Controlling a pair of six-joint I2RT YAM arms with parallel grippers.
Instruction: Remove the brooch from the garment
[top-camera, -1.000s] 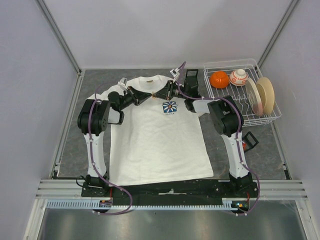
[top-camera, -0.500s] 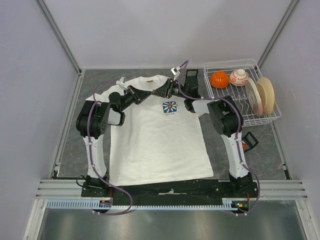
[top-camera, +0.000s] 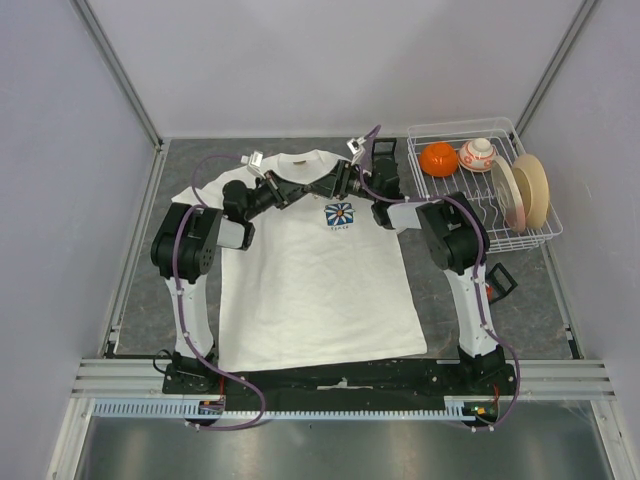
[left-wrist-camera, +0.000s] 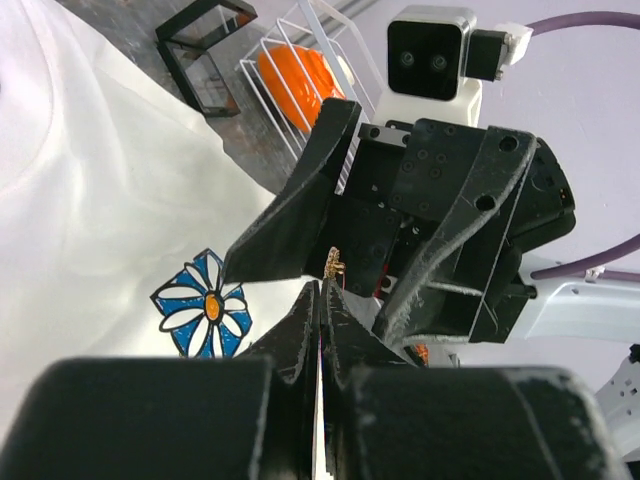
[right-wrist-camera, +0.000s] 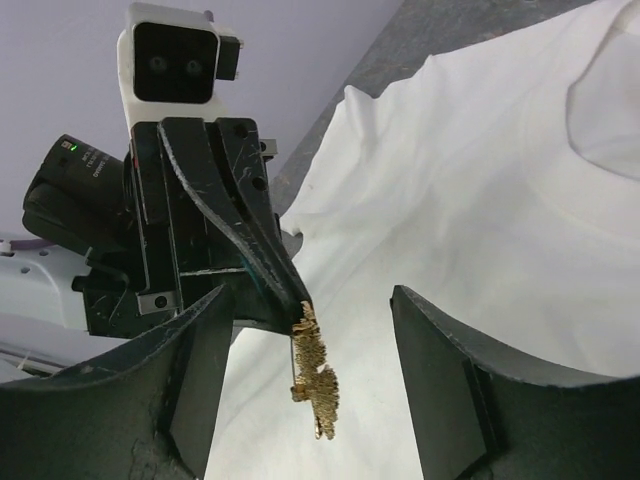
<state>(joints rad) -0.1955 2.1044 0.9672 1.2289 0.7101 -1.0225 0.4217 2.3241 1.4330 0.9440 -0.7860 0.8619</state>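
Note:
The garment (top-camera: 315, 290) is a white T-shirt lying flat, with a blue flower print (top-camera: 339, 216) on the chest. Both grippers meet above its collar. My left gripper (top-camera: 297, 190) is shut, and its fingertips (right-wrist-camera: 285, 285) pinch the top of a small gold brooch (right-wrist-camera: 316, 385). The brooch hangs free above the white cloth (right-wrist-camera: 480, 200). My right gripper (right-wrist-camera: 310, 297) is open, with its jaws standing wide on either side of the brooch and touching nothing. In the left wrist view only the tip of the brooch (left-wrist-camera: 335, 264) shows past my shut gripper (left-wrist-camera: 322, 290).
A white wire rack (top-camera: 452, 202) stands at the back right and holds an orange bowl (top-camera: 438, 158), a white-and-orange bowl (top-camera: 477, 153) and upright plates (top-camera: 525, 190). A small black frame (top-camera: 500, 281) sits by the right arm. Grey walls enclose the table.
The right gripper's jaws have spread wide apart. The left gripper has stayed shut on the brooch. Both wrists have shifted slightly to the right.

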